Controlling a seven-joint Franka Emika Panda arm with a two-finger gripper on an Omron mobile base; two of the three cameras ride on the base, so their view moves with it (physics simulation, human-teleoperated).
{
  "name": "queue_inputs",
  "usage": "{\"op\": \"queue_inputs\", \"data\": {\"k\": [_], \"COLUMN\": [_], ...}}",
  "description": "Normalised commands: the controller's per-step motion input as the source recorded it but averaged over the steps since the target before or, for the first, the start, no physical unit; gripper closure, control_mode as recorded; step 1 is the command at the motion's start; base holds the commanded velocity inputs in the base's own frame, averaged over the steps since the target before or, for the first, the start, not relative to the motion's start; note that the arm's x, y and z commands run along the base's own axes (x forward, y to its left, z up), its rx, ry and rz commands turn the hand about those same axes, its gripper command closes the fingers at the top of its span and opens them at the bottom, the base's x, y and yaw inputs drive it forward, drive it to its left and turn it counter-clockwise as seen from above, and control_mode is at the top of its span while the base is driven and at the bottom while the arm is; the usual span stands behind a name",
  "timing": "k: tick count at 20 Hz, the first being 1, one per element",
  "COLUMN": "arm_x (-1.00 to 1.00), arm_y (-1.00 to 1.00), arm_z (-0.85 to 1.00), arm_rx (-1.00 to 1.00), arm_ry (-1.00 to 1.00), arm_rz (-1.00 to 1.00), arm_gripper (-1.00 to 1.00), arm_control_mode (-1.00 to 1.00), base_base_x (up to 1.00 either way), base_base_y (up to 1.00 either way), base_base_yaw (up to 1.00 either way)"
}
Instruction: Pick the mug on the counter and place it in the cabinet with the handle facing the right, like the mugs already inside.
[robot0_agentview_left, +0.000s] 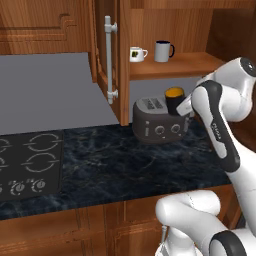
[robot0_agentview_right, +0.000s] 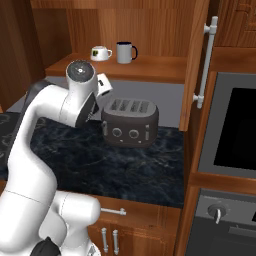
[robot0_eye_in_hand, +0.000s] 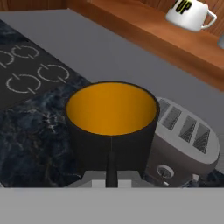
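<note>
The mug (robot0_agentview_left: 174, 100) is off the counter (robot0_agentview_left: 125, 160) and carried in the air, level with the top of the grey toaster (robot0_agentview_left: 160, 120) and below the open shelf of the cabinet (robot0_agentview_left: 175, 65). In the hand view it sits right in front of the camera, upright, orange-yellow interior showing, and its dark handle (robot0_eye_in_hand: 111, 168), on the near side, is held between 2 light grey fingertips, so the gripper (robot0_eye_in_hand: 111, 175) appears clamped on the mug. The step in hand looks like the carry from counter to shelf, with the pick done and the placing not yet begun. 2 mugs stand on the shelf: a white mug (robot0_agentview_left: 136, 54) and a grey mug (robot0_agentview_left: 163, 51) whose handle points right. The next move calls for lifting the mug above shelf level, bringing it in beside them without knocking either, and turning the wrist so its handle ends up facing right before release.
</note>
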Motion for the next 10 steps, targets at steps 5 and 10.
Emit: {"op": "queue_inputs", "data": {"k": [5, 10], "arm_x": [0.0, -0.02], "arm_y": [0.0, -0.12], "arm_z": [0.49, 0.45], "arm_rx": [0.09, 0.03], "arm_ry": [0.0, 0.02], "arm_rz": [0.0, 0.0], "arm_gripper": [1.0, 1.0], "arm_control_mode": [-1.0, -1.0], "base_base_x": [0.0, 0.0], "base_base_y": [0.0, 0.0], "base_base_yaw": [0.0, 0.0]}}
